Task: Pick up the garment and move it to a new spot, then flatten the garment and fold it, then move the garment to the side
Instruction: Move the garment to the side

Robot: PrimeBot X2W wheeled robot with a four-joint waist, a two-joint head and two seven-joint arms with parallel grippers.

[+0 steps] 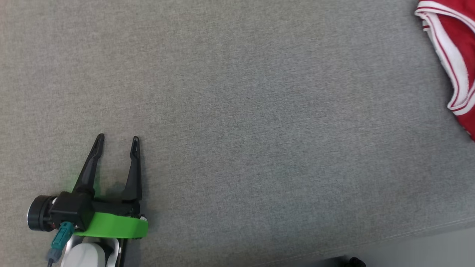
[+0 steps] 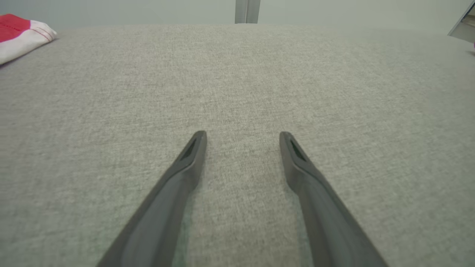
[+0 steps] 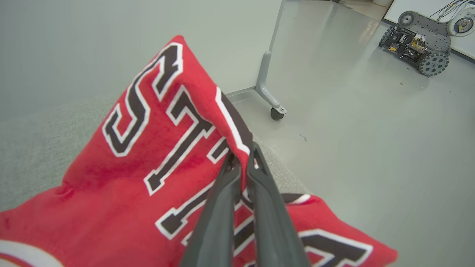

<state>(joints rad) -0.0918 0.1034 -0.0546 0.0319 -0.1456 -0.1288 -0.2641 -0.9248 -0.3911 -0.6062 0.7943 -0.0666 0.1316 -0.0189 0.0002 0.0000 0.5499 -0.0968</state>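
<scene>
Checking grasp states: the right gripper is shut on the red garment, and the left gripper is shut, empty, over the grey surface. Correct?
No: the left gripper is open, fingers spread, as the left wrist view shows. Otherwise right: right gripper shut on the red garment, left empty over the grey surface.
</scene>
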